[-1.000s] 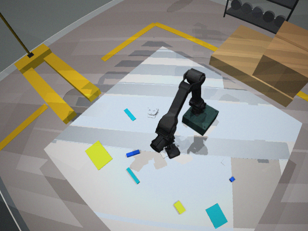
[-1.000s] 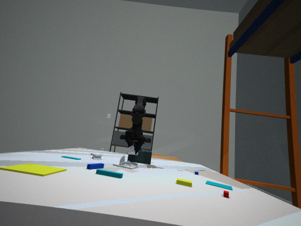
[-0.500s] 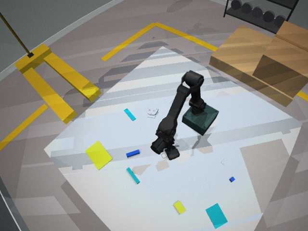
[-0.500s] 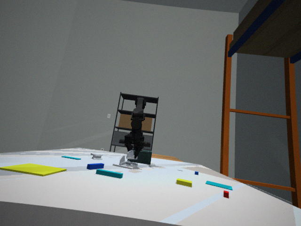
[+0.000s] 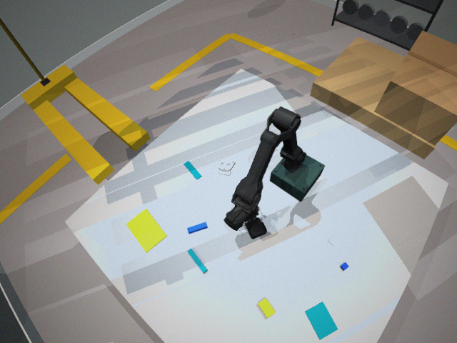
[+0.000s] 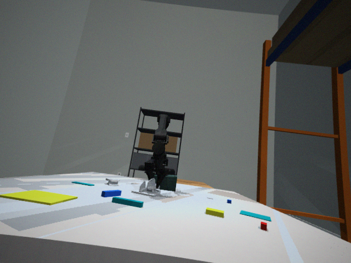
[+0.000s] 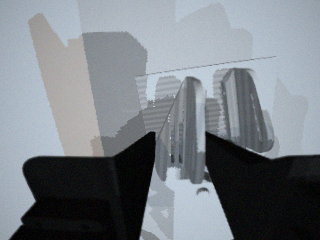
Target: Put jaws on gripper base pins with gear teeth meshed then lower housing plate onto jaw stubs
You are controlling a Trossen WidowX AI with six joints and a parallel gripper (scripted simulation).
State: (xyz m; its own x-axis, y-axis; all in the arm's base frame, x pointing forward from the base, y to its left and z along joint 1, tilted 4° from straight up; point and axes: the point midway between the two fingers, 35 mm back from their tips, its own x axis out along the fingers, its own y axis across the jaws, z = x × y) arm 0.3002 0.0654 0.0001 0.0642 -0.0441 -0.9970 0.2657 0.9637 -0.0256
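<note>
My gripper (image 6: 157,185) (image 7: 177,137) is shut on one pale grey jaw (image 6: 152,183) (image 7: 193,120), held upright low over the gripper base (image 6: 141,193) (image 7: 210,70). The other jaw (image 6: 142,186) (image 7: 245,110) stands beside it, to the right in the wrist view, with a gap between their upper parts. The pins under both jaws and the gear teeth are hidden, so I cannot tell whether the held jaw is seated or the teeth mesh. A white part (image 5: 226,166) (image 6: 112,182) with small holes, apparently the housing plate, lies apart near the teal strip.
A blue bar (image 5: 197,227) (image 6: 111,193), a teal bar (image 5: 198,261) (image 6: 127,201) and a yellow sheet (image 5: 146,230) (image 6: 38,196) lie to one side. A yellow block (image 5: 266,307), a teal sheet (image 5: 320,320) and a small blue cube (image 5: 344,266) lie on the other.
</note>
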